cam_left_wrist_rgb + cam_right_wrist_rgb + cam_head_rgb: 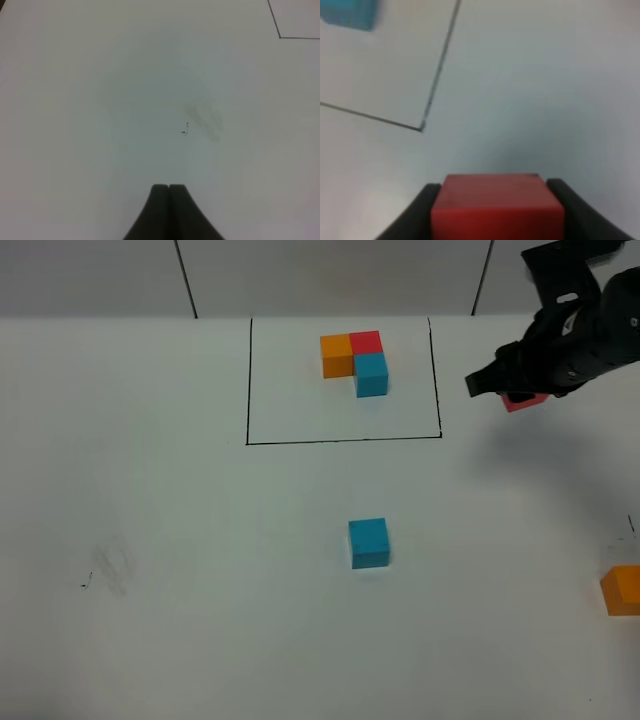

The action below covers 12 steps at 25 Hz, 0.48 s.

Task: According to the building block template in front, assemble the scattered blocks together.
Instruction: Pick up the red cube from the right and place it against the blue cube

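Red, matte and plain, the red cube [497, 200] sits clamped between the half-open fingers of the right gripper [494, 222], held off the white table [150, 540], outside the black outline [343, 441] and beyond its right line. Inside that outline stands the template [355, 362]: orange and red side by side at the back, blue flush in front of the red, making a neat L. The loose blue cube [368, 543] rests alone mid-table, well apart from the outline's front line, with bare surface on every side. The loose orange cube [622, 590] lies at the right edge of the high view, partly cut off. The left gripper [169, 192] hangs over bare table near a faint smudge [205, 120], fingers pressed together, holding nothing
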Each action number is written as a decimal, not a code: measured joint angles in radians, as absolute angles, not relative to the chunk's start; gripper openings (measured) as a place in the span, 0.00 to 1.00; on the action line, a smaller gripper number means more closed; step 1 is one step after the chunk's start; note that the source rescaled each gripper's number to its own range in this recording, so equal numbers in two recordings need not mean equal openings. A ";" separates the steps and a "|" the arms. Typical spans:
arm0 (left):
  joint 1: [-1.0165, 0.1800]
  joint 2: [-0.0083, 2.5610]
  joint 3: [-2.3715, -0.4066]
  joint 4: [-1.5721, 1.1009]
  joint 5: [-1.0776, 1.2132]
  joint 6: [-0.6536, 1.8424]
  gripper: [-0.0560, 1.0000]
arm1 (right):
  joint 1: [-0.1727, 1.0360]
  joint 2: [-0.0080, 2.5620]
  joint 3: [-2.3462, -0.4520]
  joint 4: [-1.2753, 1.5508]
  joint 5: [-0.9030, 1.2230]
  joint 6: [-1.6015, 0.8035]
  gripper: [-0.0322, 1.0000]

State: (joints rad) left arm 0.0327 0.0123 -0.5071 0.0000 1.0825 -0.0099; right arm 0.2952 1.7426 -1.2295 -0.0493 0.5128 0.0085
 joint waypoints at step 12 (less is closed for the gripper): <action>0.033 0.012 -0.507 0.000 1.082 -0.010 0.05 | 0.452 1.743 -1.231 0.021 0.532 0.010 0.45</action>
